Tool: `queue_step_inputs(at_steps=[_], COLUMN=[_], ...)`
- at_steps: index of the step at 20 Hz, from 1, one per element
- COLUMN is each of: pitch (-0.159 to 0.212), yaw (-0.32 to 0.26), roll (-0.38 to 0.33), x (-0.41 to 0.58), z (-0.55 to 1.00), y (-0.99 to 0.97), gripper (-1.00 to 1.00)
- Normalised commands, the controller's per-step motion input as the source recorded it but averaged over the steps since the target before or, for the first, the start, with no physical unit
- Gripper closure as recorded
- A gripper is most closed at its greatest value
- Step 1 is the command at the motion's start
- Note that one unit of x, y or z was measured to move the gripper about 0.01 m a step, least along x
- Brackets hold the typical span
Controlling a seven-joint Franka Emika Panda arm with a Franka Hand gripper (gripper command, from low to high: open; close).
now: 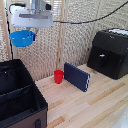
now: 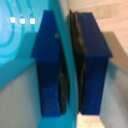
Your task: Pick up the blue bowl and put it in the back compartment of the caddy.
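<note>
Blue bowl point(image 1: 22, 37) upper left of exterior frame, high in air, rim pinched between my gripper point(image 1: 33, 33) pads. Caddy point(image 1: 20, 102) lower left, below. Risk: thin rim grip slips or tilts, bowl drops outside back compartment point(image 1: 11, 76).

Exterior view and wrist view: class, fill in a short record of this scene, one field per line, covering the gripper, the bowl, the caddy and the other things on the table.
gripper: raised, shut on the blue bowl's rim
blue bowl: held in the air, above the caddy's far end
caddy: open, on the exterior view's left
red cup: upright on the table
dark-blue slab: standing on edge beside the cup
black case: exterior view's right
fingers: blue, clamping the rim
</note>
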Motion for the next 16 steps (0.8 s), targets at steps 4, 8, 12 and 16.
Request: queue_step_inputs(at_steps=[4,8,12,16], pitch=[0.027,-0.028,-0.086,-0.042], yaw=[0.014,0.037,0.006,0.0], roll=[-0.101,-0.129,-0.132,-0.105], x=[0.251,0.26,0.233,0.143], z=[-0.15,-0.28,-0.31,-0.23], y=[0.82,0.53,0.33,0.27], gripper=[1.0,1.0,1.0,-1.0])
